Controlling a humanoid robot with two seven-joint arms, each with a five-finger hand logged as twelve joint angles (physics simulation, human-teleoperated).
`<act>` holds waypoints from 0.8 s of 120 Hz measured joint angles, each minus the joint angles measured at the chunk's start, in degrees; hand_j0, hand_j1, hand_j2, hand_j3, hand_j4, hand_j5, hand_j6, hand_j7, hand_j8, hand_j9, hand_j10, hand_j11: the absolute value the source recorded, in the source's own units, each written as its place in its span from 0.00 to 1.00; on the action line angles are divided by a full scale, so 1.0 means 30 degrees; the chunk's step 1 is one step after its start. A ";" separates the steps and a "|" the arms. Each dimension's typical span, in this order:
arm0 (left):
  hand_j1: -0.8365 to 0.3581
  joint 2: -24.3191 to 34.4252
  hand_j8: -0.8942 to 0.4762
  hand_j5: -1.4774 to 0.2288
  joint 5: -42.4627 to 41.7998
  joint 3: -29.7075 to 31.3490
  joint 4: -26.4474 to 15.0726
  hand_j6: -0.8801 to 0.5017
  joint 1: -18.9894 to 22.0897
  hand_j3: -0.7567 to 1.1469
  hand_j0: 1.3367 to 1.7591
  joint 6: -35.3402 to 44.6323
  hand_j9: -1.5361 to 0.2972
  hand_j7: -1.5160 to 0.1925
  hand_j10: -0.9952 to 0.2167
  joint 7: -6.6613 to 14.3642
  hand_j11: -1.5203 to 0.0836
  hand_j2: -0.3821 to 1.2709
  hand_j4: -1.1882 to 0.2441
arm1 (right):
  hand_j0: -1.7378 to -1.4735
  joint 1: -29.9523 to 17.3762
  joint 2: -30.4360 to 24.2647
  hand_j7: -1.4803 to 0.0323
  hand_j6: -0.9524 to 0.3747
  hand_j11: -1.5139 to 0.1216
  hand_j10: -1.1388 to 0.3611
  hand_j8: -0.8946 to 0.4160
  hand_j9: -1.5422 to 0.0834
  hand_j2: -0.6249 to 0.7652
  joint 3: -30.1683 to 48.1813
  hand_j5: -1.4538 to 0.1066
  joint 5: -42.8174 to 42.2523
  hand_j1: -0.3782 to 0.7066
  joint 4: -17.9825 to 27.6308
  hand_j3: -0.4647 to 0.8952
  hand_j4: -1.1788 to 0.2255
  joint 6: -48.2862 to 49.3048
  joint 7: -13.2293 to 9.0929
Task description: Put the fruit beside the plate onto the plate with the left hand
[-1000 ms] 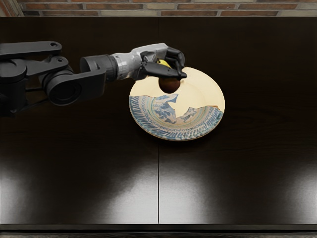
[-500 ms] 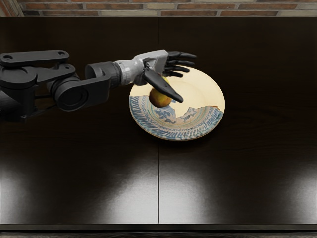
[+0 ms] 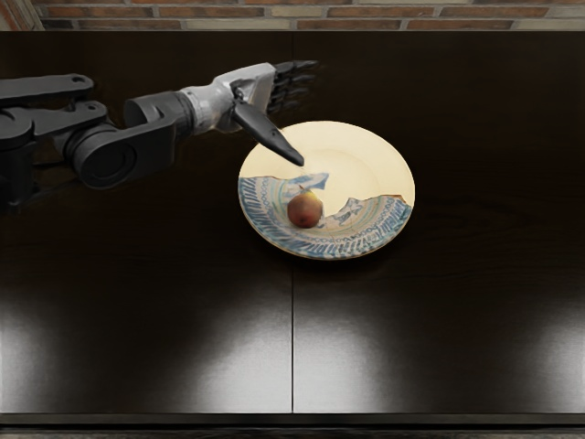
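Observation:
A round cream plate (image 3: 375,160) with a blue patterned front half lies at the table's centre. A small red-yellow fruit (image 3: 304,209) rests on the plate's left front part, free of any hand. My left hand (image 3: 281,108) hovers above the plate's upper left rim, fingers spread straight and thumb pointing down toward the plate, holding nothing. Its arm comes in from the left edge. The right arm does not show.
The dark wooden table (image 3: 292,329) stretches wide around the plate, with a seam running down the middle. A brick wall (image 3: 292,14) runs behind the far edge.
The hand opened and released the fruit, which dropped and rolled to the plate's left front. The hand then drew back up and to the left.

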 joint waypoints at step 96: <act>0.98 0.9417 0.65 0.86 0.0160 0.1911 -0.2611 0.63 0.0641 0.40 0.76 -0.9562 0.83 0.88 0.81 0.1812 0.94 0.23 0.82 | 0.30 0.0000 0.0000 0.97 0.71 0.92 0.75 0.68 0.94 0.45 0.0000 0.92 0.0000 0.04 0.0000 0.34 0.83 0.0000 0.0008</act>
